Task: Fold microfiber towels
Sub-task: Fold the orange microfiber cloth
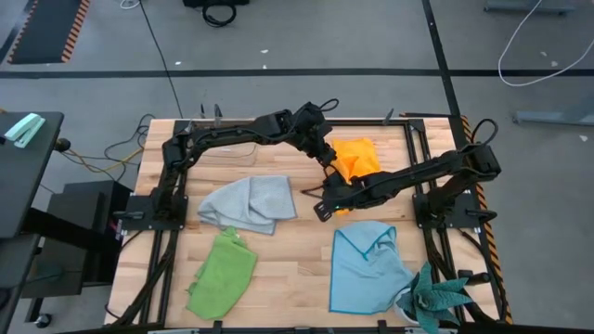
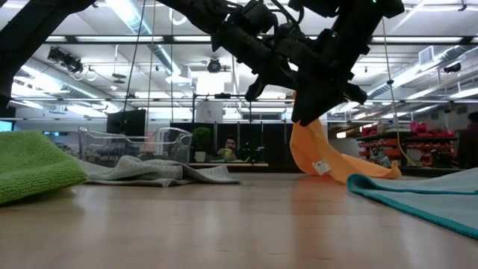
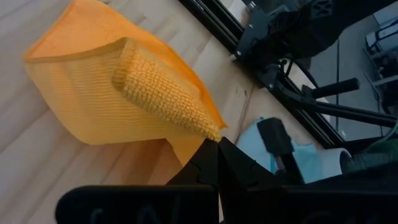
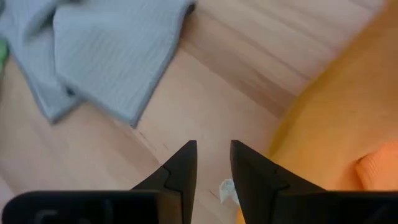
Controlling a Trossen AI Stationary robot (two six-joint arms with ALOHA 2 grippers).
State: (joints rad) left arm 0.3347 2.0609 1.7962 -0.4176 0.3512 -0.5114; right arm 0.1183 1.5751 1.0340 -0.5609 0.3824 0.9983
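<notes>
Lifting: left gripper (image 3: 217, 142) clamped on orange towel (image 3: 99, 93) corner, raising it for folding.
Waiting: right gripper (image 4: 213, 155) fingers apart, empty, towel just beside them.

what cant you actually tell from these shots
- High view: where the left pincer meets the orange towel is covered by the arm itself.
- Low view: the dark arms overlap, so which pincer lifts the orange towel cannot be separated.
- High view: the lime green towel and the teal plant run to the bottom edge.
- Right wrist view: the right pincer is open; the small white tag between its fingers is partly hidden.
</notes>
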